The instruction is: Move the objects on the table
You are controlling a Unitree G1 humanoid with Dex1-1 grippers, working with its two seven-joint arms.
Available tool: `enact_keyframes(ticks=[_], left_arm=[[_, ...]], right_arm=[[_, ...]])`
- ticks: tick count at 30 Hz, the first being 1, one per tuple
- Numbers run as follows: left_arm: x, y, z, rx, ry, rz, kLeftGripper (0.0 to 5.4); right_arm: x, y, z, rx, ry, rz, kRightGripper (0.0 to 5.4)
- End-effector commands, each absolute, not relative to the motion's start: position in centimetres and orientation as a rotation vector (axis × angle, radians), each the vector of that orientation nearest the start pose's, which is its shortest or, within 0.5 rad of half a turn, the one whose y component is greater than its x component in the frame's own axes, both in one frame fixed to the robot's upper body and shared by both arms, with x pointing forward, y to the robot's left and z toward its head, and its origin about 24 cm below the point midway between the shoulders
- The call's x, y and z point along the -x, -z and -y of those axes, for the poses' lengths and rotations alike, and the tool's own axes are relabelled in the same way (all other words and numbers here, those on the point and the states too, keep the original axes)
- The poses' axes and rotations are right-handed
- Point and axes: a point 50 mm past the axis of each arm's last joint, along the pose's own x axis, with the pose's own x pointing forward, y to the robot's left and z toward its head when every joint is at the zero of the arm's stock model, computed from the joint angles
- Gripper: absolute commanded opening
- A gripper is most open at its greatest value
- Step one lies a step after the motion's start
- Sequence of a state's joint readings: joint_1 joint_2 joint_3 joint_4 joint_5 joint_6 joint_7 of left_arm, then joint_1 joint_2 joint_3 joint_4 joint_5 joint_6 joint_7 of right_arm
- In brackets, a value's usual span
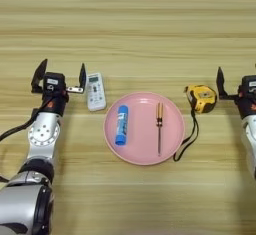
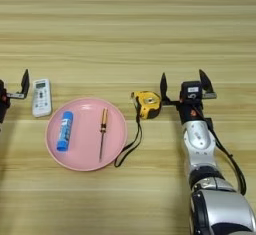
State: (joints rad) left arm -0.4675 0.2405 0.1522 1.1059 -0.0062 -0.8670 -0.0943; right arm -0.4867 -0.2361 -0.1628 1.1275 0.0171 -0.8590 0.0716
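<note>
A slim white remote control (image 1: 95, 91) lies on the wooden table (image 1: 130, 34), just left of the pink plate. My left gripper (image 1: 60, 74) stands open right beside it, its right finger close to the remote's left edge, with nothing between the fingers. A yellow-black tape measure (image 2: 148, 104) sits right of the plate, and its black strap (image 2: 129, 144) trails down toward the front. My right gripper (image 2: 184, 83) is open just to the right of the tape measure and holds nothing.
A round pink plate (image 1: 172, 139) sits in the middle and carries a blue glue stick (image 1: 121, 124) and a yellow-handled screwdriver (image 1: 159, 126). Bare wood stretches across the far half of the table.
</note>
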Motion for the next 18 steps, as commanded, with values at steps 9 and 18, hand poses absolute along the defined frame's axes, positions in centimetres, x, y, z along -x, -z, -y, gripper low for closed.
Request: enact_keyframes(ticks=[9, 18], left_arm=[[-30.95, -2.43, -21.6, -0.207, -0.011, 0.218, 5.37], [-30.95, -2.25, -21.41, -0.22, 0.002, 0.205, 5.37]], right_arm=[[-31.35, -2.64, 21.64, 0.179, 0.033, 0.216, 5.4], [-31.3, -2.6, 21.55, 0.189, 0.028, 0.217, 5.4]])
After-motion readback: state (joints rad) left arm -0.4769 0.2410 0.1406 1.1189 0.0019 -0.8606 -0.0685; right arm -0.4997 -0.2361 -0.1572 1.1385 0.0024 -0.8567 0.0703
